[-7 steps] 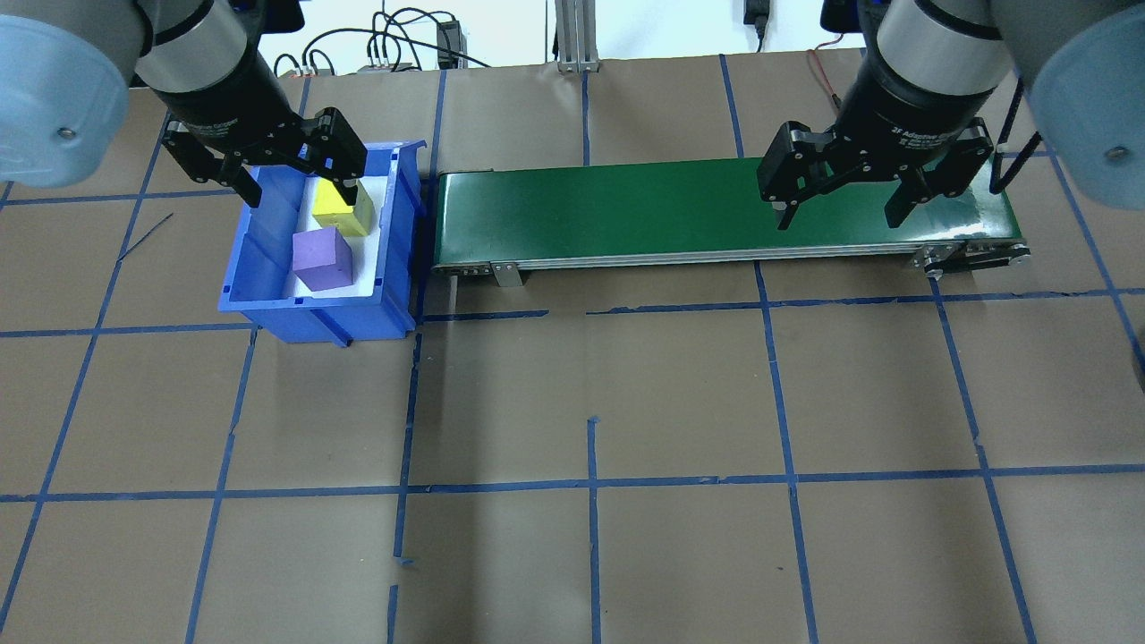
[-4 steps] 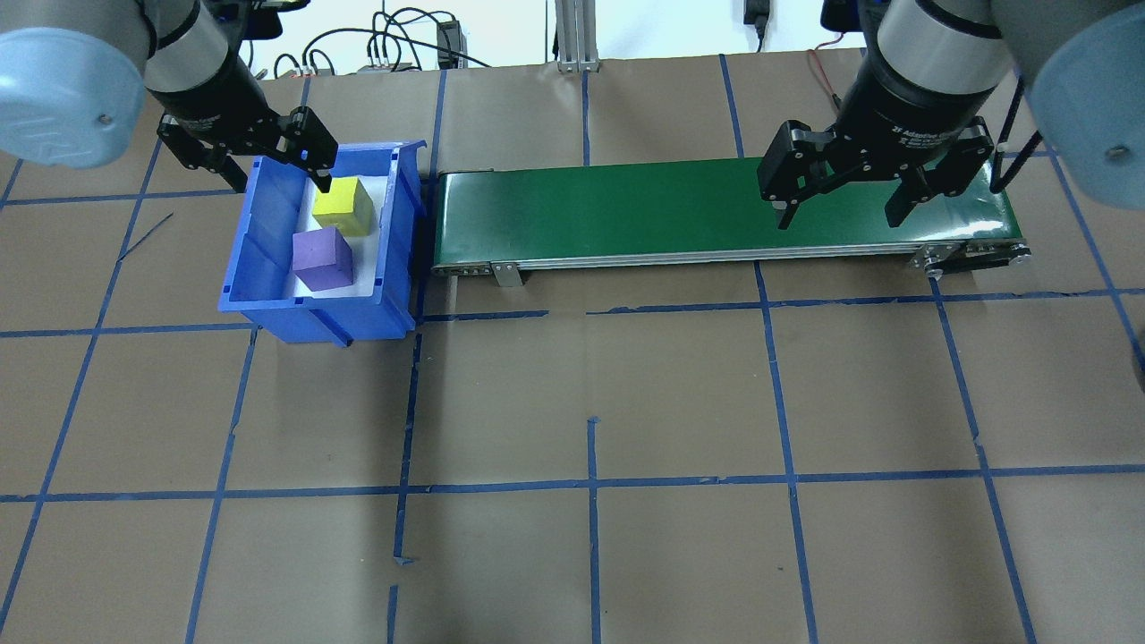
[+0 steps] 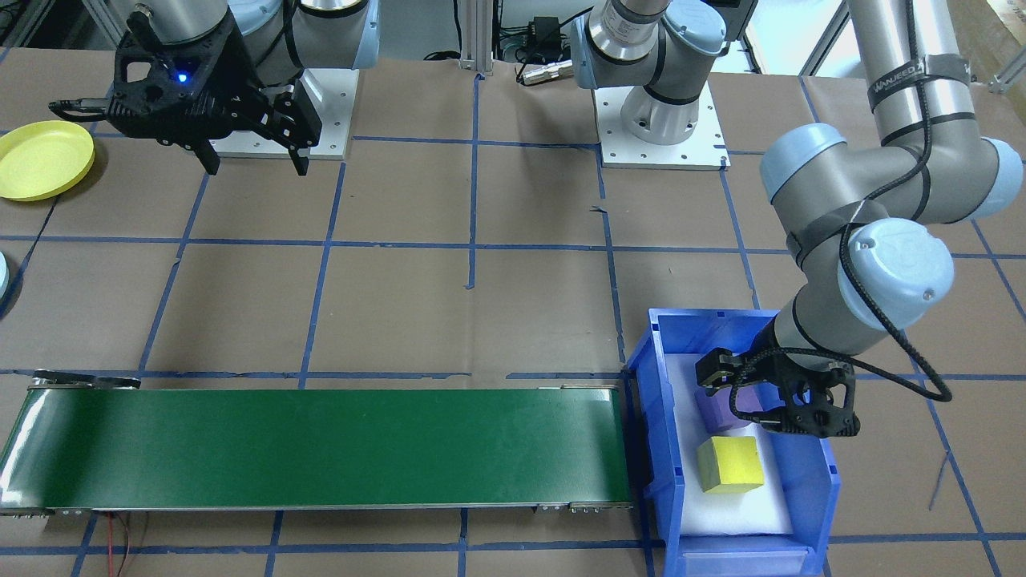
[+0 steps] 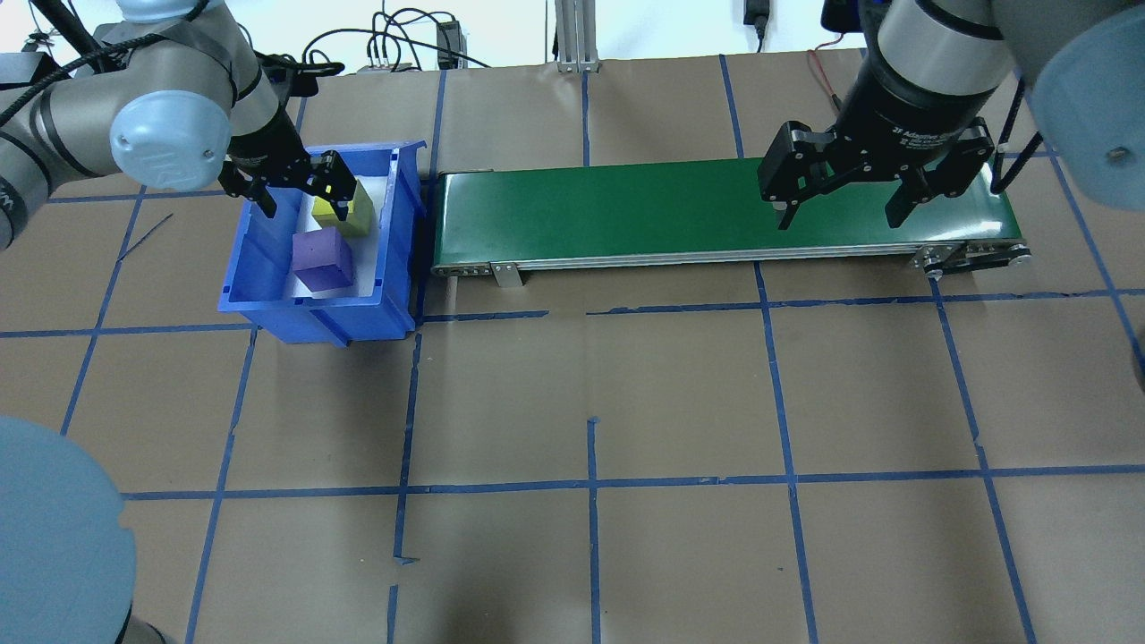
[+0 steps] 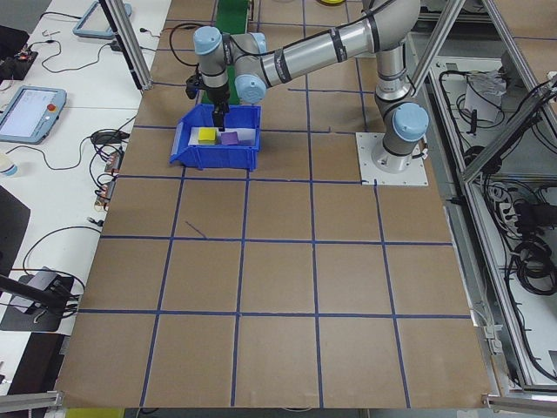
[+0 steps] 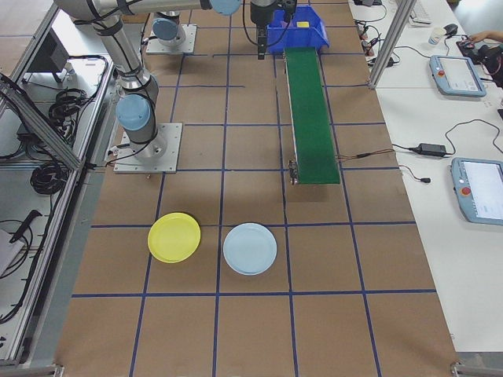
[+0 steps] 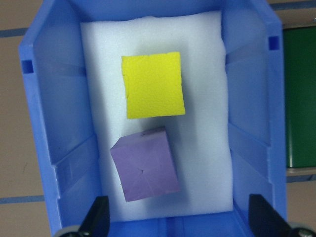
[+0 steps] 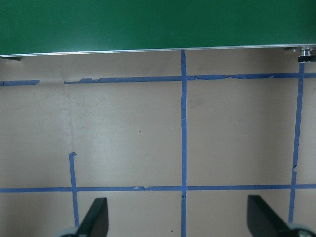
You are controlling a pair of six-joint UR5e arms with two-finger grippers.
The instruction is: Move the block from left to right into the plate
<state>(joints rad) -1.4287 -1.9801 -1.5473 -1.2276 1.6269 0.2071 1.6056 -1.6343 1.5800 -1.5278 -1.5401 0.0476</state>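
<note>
A purple block (image 7: 145,163) and a yellow block (image 7: 153,85) lie on white foam in the blue bin (image 7: 49,123). My left gripper (image 4: 302,207) hangs open low over the bin, above the purple block (image 3: 725,409), with the yellow block (image 3: 729,463) just beyond it. It holds nothing. My right gripper (image 4: 841,215) is open and empty above the bare table in front of the green conveyor belt (image 4: 626,210). A yellow plate (image 6: 174,237) and a light blue plate (image 6: 250,248) lie on the table on the robot's right.
The conveyor belt (image 3: 321,449) runs from beside the bin (image 3: 665,449) towards the robot's right. The yellow plate (image 3: 40,159) sits near the right arm's base. Blue tape lines grid the brown table.
My left arm has swung and dropped its open gripper lower over the bin, now above the purple block. The blocks and the right arm have not moved.
</note>
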